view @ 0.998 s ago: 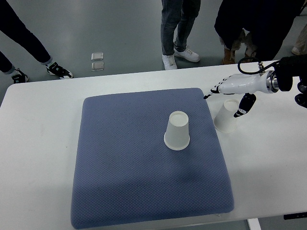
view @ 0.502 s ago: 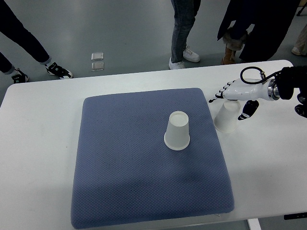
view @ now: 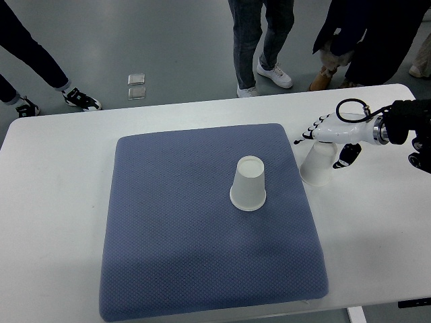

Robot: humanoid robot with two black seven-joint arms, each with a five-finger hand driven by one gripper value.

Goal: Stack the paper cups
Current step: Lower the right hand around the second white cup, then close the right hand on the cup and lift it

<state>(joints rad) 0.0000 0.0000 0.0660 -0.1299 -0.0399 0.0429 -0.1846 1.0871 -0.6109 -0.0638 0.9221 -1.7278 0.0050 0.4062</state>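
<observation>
Right robot hand [view: 330,138], white with black fingertips, rests atop an upturned white paper cup [view: 316,165] on the white worktop [view: 54,202], fingers loosely spread around it. A second upturned white paper cup [view: 248,184] stands mid blue padded mat [view: 175,235].

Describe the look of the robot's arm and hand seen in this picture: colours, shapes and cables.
Only the right robot hand shows. It has a glossy white shell with slim fingers tipped in black. A silver ring joins it to a bulky black forearm, and a black cable loops above the wrist. No left arm is visible.
</observation>
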